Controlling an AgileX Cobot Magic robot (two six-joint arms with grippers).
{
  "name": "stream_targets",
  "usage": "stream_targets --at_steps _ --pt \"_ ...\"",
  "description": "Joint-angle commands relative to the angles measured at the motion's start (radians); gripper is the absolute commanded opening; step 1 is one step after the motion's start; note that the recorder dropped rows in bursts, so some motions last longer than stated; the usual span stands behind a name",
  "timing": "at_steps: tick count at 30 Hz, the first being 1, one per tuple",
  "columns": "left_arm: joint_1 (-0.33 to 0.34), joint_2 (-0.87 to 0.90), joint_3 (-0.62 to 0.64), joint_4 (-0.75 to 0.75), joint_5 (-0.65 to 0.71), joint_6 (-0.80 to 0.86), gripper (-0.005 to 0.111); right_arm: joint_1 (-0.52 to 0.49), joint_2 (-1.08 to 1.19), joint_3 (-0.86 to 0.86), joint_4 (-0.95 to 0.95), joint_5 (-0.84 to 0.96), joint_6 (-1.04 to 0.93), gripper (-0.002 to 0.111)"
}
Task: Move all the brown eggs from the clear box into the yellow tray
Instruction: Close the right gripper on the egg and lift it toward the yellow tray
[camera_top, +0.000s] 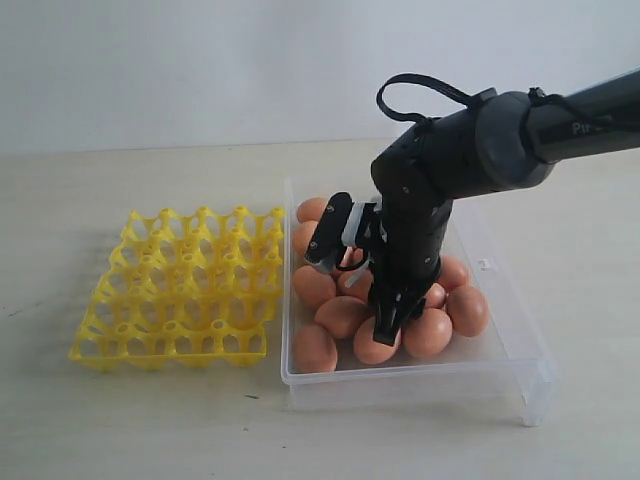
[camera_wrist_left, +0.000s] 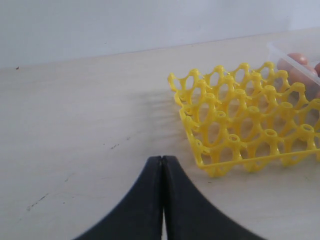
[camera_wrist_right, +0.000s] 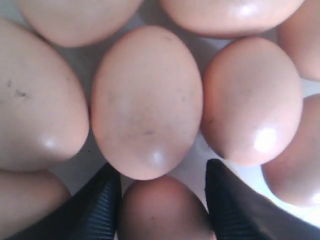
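Brown eggs (camera_top: 341, 315) lie heaped in one clear box (camera_top: 510, 345); I count about eleven showing, with the arm covering part of the pile. One yellow tray (camera_top: 180, 290) sits just beside the box. The right gripper (camera_top: 387, 325) straddles a single egg, and whether it pinches I cannot tell. The left gripper (camera_wrist_left: 162, 161) is clenched, holding nothing.

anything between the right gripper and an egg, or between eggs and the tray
Nothing visible between the right gripper and its egg. The right gripper has its fingers either side of an egg, and whether it pinches I cannot tell. Only the low wall of the box lies between the eggs and the tray beside it.
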Motion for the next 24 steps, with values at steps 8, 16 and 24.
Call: stream_targets --at_steps 8,16,24 --pt "-0.004 -0.006 -0.004 0.002 -0.006 0.0 0.0 -0.002 -0.13 0.013 0.102 -0.22 0.096 0.0" --pt "-0.004 -0.006 -0.004 0.002 -0.006 0.0 0.0 0.0 -0.287 0.103 0.283 -0.526 0.222 0.0" --pt "-0.004 -0.006 -0.004 0.002 -0.006 0.0 0.0 0.095 -0.329 0.213 0.356 -0.9 0.349 0.0"
